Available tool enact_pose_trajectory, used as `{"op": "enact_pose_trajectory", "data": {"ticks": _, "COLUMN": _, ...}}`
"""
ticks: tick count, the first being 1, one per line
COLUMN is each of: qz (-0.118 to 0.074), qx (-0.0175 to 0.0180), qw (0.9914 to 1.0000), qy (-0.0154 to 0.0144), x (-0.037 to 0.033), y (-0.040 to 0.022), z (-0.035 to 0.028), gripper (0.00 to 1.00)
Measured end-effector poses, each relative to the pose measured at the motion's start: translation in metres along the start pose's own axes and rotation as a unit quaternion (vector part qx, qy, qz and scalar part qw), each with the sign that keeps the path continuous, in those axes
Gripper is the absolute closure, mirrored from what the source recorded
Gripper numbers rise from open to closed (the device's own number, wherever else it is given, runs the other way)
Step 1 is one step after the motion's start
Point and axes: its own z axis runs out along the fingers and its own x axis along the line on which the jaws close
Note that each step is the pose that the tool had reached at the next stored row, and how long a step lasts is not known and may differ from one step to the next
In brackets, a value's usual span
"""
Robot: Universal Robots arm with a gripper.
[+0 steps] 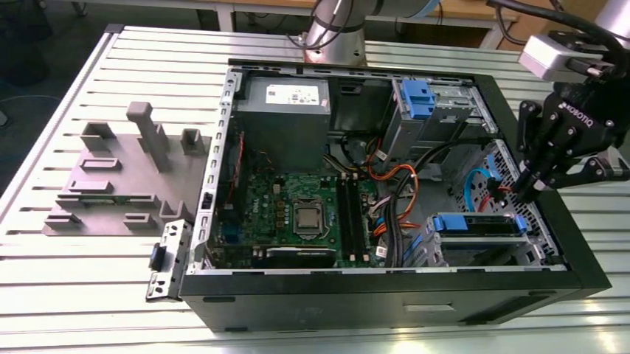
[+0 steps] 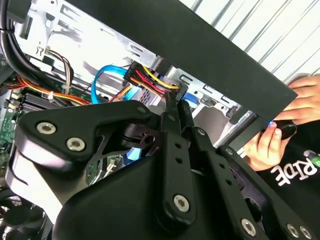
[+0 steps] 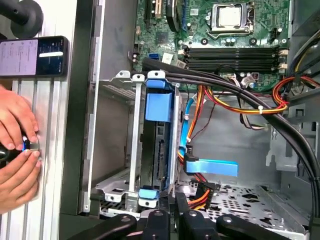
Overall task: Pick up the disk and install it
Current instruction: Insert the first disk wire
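So your disk (image 3: 159,125), the flat drive in its blue plastic carrier frame, is already sitting in the silver sheet-metal drive cage (image 1: 479,243) at the front corner of the open black computer case (image 1: 394,295). In the first wrist view you see it edge-on: a glossy blue tab at one end, a smaller blue clip at the other, dark drive body between, wedged between thin folded metal rails. In the exterior view it reads as a blue strip across the top of the cage.

Your black gripper (image 1: 524,193) hangs over the case wall on the exterior view's right, close above that cage, with its matte, bolted linkage arms tapering down. The fingers (image 2: 172,112) look nearly closed, with what seems to be a connector between them, tips just by the bundle of red, yellow and black power wires (image 2: 150,80).

A flat light-blue ribbon data cable (image 3: 210,167) runs beside the cage. The green motherboard (image 1: 295,206) lies flat in the middle of the case, with its square metal CPU socket. A person's hands (image 3: 17,145) rest on the ribbed aluminium table (image 1: 79,295), beside a dark phone (image 3: 32,56). There's a grey moulded fixture tray (image 1: 118,177) at the exterior view's left.
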Motion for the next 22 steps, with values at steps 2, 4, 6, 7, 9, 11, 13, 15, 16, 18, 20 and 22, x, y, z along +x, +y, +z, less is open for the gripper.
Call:
{"op": "enact_pose_trajectory", "data": {"ticks": 2, "qz": 0.0, "qx": 0.0001, "qw": 1.0, "qy": -0.0018, "x": -0.0002, "y": -0.0001, "z": 0.0008, "gripper": 0.83}}
{"op": "enact_pose_trajectory", "data": {"ticks": 4, "qz": 0.0, "qx": 0.0001, "qw": 1.0, "qy": -0.0023, "x": -0.0003, "y": 0.0, "z": 0.0014, "gripper": 0.83}}
{"op": "enact_pose_trajectory", "data": {"ticks": 6, "qz": 0.0, "qx": 0.0004, "qw": 1.0, "qy": -0.0028, "x": -0.0005, "y": 0.0021, "z": 0.0021, "gripper": 0.83}}
{"op": "enact_pose_trajectory", "data": {"ticks": 7, "qz": 0.0, "qx": 0.0007, "qw": 1.0, "qy": -0.0028, "x": -0.0006, "y": 0.0037, "z": 0.0024, "gripper": 0.83}}
{"op": "enact_pose_trajectory", "data": {"ticks": 9, "qz": 0.0, "qx": 0.0021, "qw": 0.99999, "qy": -0.0031, "x": -0.0009, "y": 0.0068, "z": 0.003, "gripper": 0.83}}
{"op": "enact_pose_trajectory", "data": {"ticks": 11, "qz": 0.001, "qx": 0.0034, "qw": 0.99999, "qy": -0.0032, "x": -0.0009, "y": 0.0079, "z": 0.0032, "gripper": 0.83}}
{"op": "enact_pose_trajectory", "data": {"ticks": 13, "qz": 0.0, "qx": 0.0037, "qw": 0.99999, "qy": -0.003, "x": -0.0009, "y": 0.008, "z": 0.003, "gripper": 0.83}}
{"op": "enact_pose_trajectory", "data": {"ticks": 15, "qz": 0.001, "qx": 0.0045, "qw": 0.99999, "qy": -0.003, "x": -0.0009, "y": 0.0084, "z": 0.003, "gripper": 0.83}}
{"op": "enact_pose_trajectory", "data": {"ticks": 16, "qz": 0.001, "qx": 0.005, "qw": 0.99998, "qy": -0.003, "x": -0.0007, "y": 0.009, "z": 0.0031, "gripper": 0.84}}
{"op": "enact_pose_trajectory", "data": {"ticks": 18, "qz": 0.001, "qx": 0.0067, "qw": 0.99997, "qy": -0.0038, "x": 0.0009, "y": 0.0113, "z": 0.0037, "gripper": 0.84}}
{"op": "enact_pose_trajectory", "data": {"ticks": 20, "qz": 0.001, "qx": 0.0085, "qw": 0.99994, "qy": -0.0064, "x": 0.0023, "y": 0.0138, "z": 0.0047, "gripper": 0.84}}
{"op": "enact_pose_trajectory", "data": {"ticks": 22, "qz": 0.001, "qx": 0.0105, "qw": 0.99989, "qy": -0.01, "x": 0.0033, "y": 0.0159, "z": 0.006, "gripper": 0.84}}
